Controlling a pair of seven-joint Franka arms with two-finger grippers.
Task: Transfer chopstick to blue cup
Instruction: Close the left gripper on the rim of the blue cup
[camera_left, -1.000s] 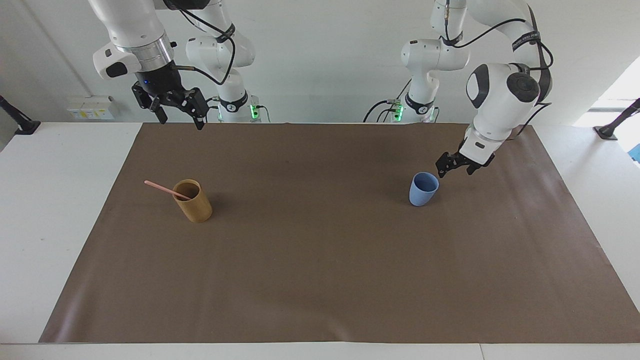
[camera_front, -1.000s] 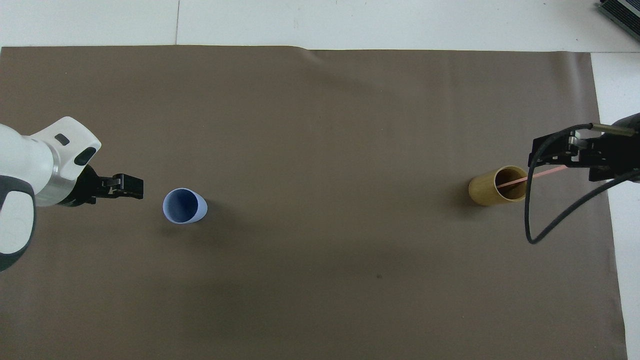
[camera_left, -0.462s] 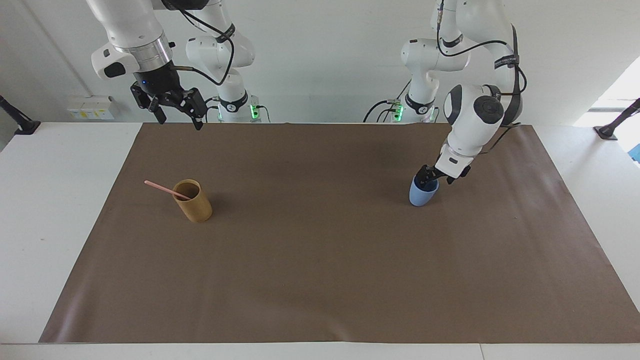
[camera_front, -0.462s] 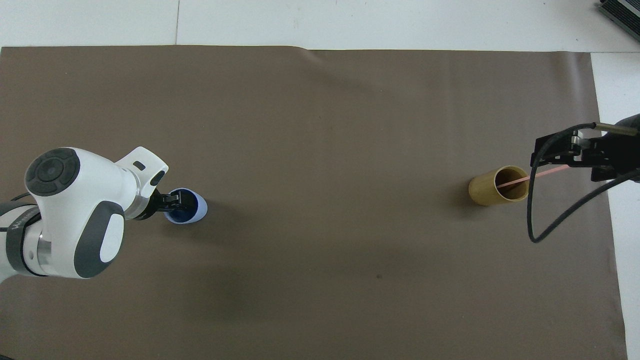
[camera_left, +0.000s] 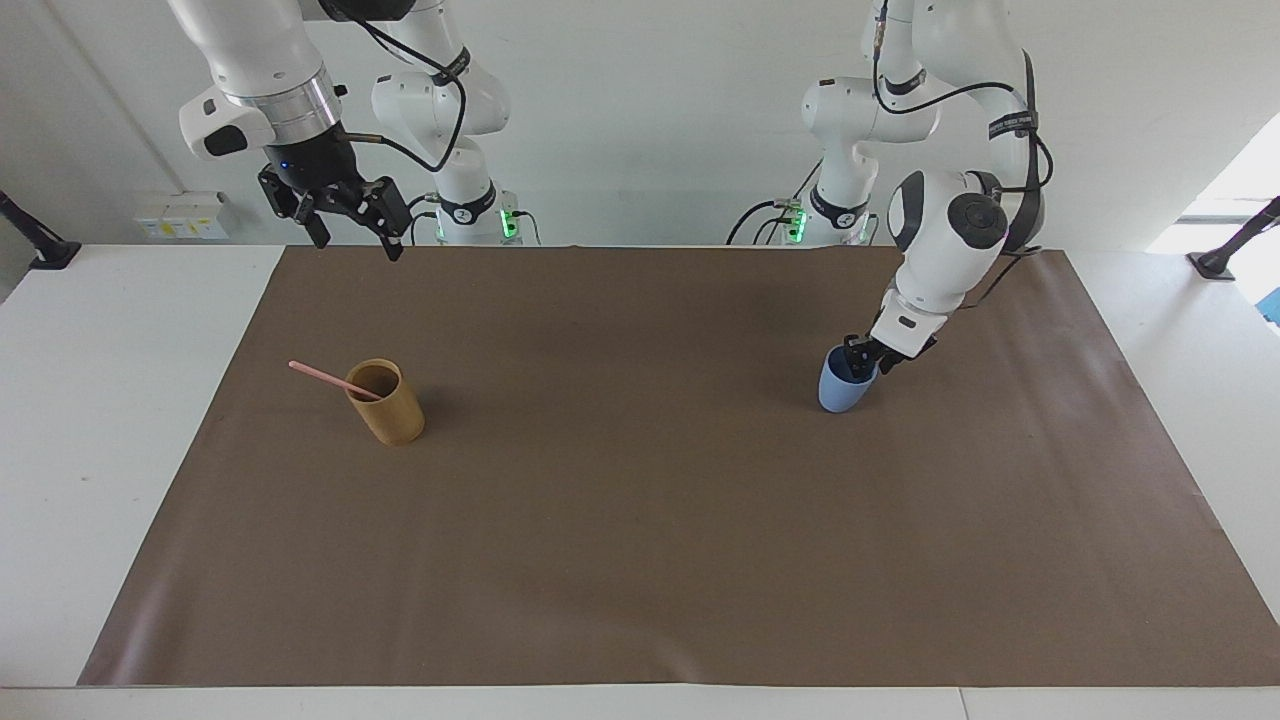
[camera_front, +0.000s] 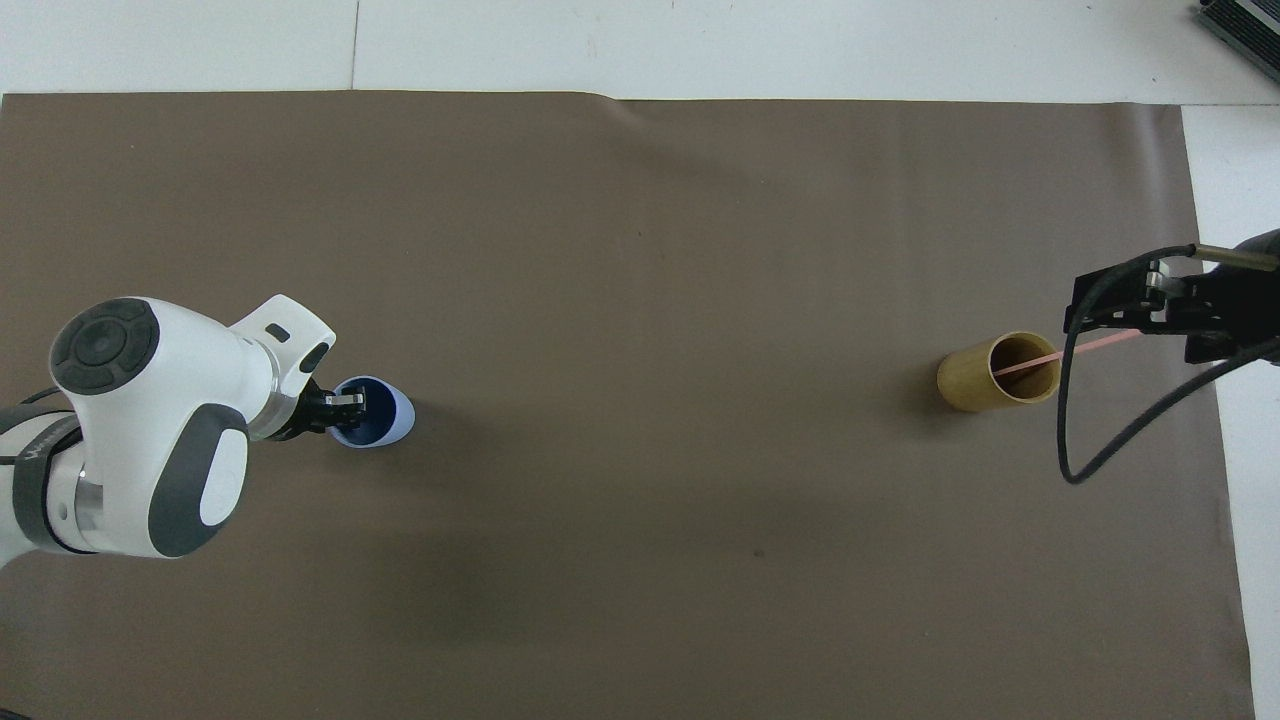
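where white walls rise, brown mat (camera_left: 640, 500)

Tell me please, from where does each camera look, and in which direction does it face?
Facing view: high across the table, looking at the robots; both arms show, bases at top, left pincer at the blue cup, right pincer raised.
Overhead view: high above the robots' end, looking steeply down and forward; left arm from bottom left, right pincer at the edge.
Both share: brown mat, blue cup, tan cup holding the chopstick, mirrored half a turn.
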